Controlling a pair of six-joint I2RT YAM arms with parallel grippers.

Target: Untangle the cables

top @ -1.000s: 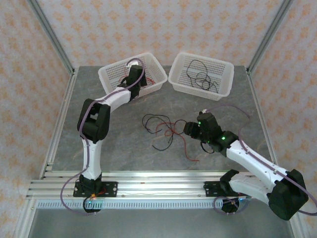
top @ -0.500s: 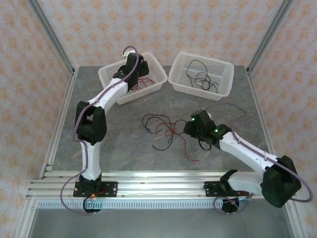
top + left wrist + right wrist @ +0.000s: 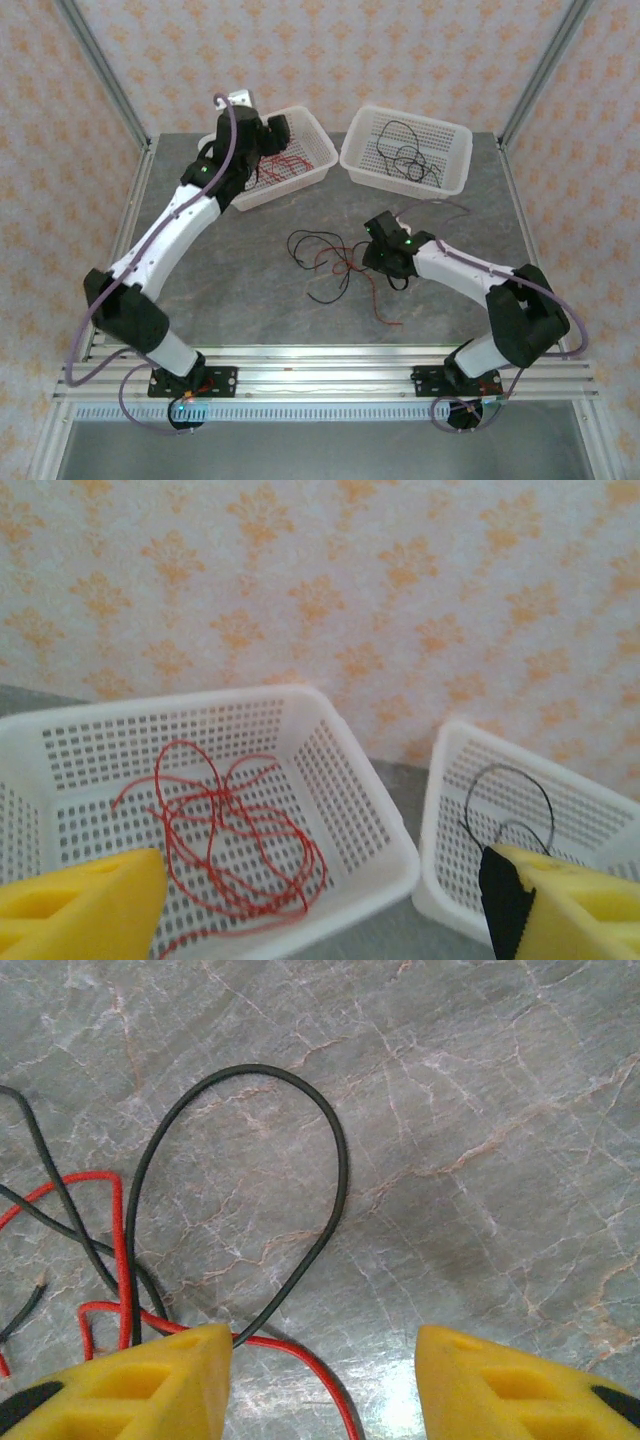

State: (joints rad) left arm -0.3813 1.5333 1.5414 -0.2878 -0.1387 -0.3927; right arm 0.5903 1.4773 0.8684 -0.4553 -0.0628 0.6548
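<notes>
Left gripper [image 3: 320,885] hangs spread wide and empty above the white basket [image 3: 395,845], with red cables [image 3: 238,830] lying inside it at lower left. Right gripper [image 3: 322,1360] stands parted, pinching nothing, over the table's tangle of cables [image 3: 335,262]. A black loop [image 3: 343,1165] rises beside its left-hand finger. The frame bottoms cut off the fingers.
</notes>
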